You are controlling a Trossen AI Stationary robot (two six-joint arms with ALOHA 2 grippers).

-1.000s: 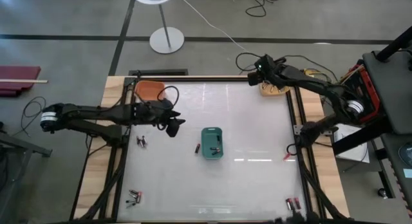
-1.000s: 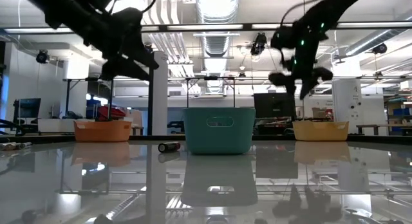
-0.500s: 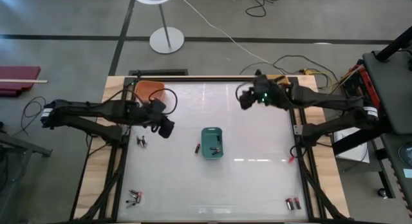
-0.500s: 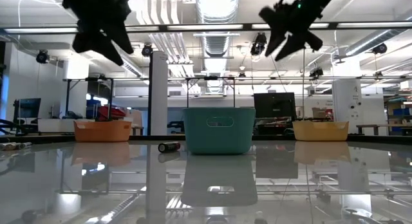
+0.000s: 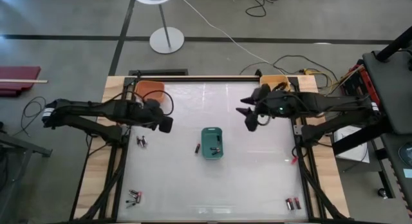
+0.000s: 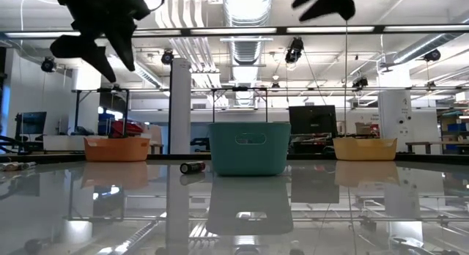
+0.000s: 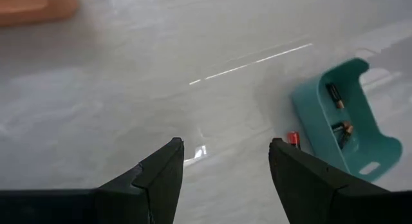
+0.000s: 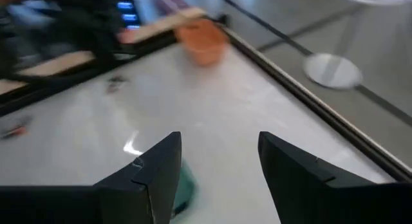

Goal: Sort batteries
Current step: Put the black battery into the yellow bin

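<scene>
I find the table point(image 5: 257, 179) to be a smooth, glossy white sheet in a dark frame with pale wood strips along both sides; in the low view it mirrors the ceiling lights.

At its middle stands a teal tub point(image 5: 212, 142), rounded-rectangular and matte plastic. The left wrist view shows three small cylindrical batteries point(image 7: 337, 111) lying inside it, dark with copper-coloured ends. One more loose battery point(image 5: 197, 147), dark with a red end, lies just beside the tub on its left. Other small clusters lie well apart: a pair point(image 5: 142, 141) near the left edge, a group point(image 5: 134, 197) at the near left corner, and two point(image 5: 293, 203) at the near right corner.

An orange tub point(image 5: 149, 90) sits at the far left corner and a yellow tub point(image 5: 275, 80) at the far right corner.

My left gripper point(image 5: 165, 125) hangs above the table left of the teal tub, fingers spread and empty. My right gripper point(image 5: 250, 118) hangs to the tub's far right, fingers likewise apart, holding nothing.

I can read no writing or brand on any item.
</scene>
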